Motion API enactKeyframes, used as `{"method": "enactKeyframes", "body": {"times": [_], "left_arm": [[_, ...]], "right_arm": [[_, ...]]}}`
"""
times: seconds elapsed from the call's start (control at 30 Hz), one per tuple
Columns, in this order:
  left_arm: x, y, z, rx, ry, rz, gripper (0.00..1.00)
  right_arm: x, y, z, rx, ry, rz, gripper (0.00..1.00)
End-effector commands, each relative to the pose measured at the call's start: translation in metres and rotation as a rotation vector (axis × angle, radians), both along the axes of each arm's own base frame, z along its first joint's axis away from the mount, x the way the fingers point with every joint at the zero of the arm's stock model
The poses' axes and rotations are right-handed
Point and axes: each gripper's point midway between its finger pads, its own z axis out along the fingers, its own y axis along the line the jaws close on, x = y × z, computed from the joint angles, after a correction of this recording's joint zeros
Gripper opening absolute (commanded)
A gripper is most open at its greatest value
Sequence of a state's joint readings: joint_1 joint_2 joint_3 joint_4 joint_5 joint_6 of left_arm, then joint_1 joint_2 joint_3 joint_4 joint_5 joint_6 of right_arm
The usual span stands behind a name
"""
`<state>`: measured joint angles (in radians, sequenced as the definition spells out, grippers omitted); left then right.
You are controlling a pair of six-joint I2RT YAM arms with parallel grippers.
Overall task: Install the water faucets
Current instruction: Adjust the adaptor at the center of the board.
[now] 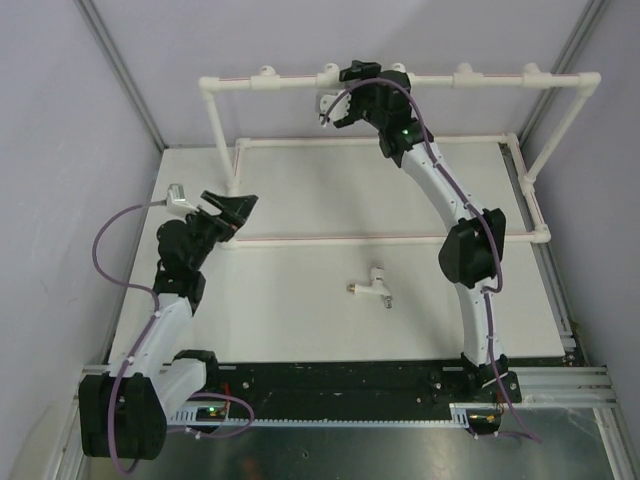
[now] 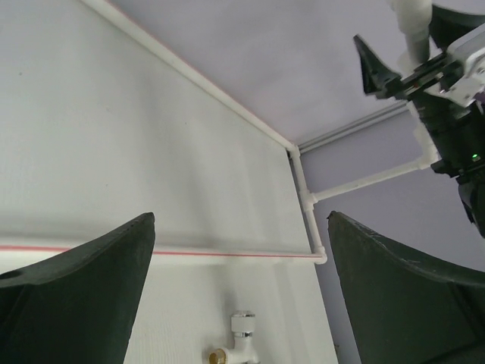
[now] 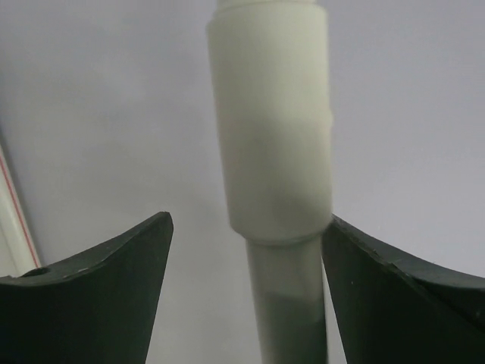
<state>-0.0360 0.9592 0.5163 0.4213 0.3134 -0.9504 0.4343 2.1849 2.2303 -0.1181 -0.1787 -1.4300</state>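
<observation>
The water faucet [image 1: 377,286] is smooth white plastic with a shiny brass threaded end. The worktop [image 1: 300,200] is matt white. The pipe frame [image 1: 495,79] is smooth white plastic with a faint sheen. The left gripper [image 2: 240,220] has matt black plastic fingers [image 2: 83,296].

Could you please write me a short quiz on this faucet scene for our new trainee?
1. What passes between the fingers of the right gripper?
2. True or false: the left gripper holds a faucet.
3. Where does the loose faucet lie? A) on the table B) in a box C) in the right gripper
Key: 1 the pipe frame; 2 false; 3 A.
</observation>
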Motion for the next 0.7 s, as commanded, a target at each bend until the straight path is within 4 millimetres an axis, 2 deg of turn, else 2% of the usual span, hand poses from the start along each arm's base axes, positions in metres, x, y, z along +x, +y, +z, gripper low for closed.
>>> {"method": "enactKeyframes", "body": {"times": [0.0,0.13,0.27,0.33,0.37,0.4,0.5,0.67], "left_arm": [[-0.004,0.002,-0.006,0.013,0.029,0.005,1.0],[-0.004,0.001,-0.011,0.026,0.042,-0.003,1.0],[-0.003,-0.001,-0.017,0.024,0.064,-0.019,1.0],[-0.003,-0.004,-0.021,0.017,0.082,-0.034,1.0],[-0.003,-0.005,-0.023,0.014,0.089,-0.041,1.0],[-0.003,-0.006,-0.025,0.011,0.095,-0.045,1.0],[-0.005,-0.007,-0.029,0.009,0.105,-0.051,1.0],[-0.012,-0.014,-0.028,-0.005,0.106,-0.097,1.0]], "right_arm": [[0.016,-0.006,0.028,0.049,-0.092,0.002,0.81],[0.022,-0.008,0.04,0.08,-0.13,0.005,0.73],[0.028,-0.01,0.043,0.127,-0.147,-0.006,0.55],[0.029,-0.013,0.048,0.176,-0.161,-0.023,0.25],[0.027,-0.014,0.058,0.234,-0.179,-0.032,0.13],[0.026,-0.015,0.066,0.279,-0.189,-0.037,0.06],[0.013,-0.015,0.099,0.406,-0.242,-0.039,0.01],[-0.017,-0.016,0.155,0.539,-0.332,-0.029,0.0]]}}
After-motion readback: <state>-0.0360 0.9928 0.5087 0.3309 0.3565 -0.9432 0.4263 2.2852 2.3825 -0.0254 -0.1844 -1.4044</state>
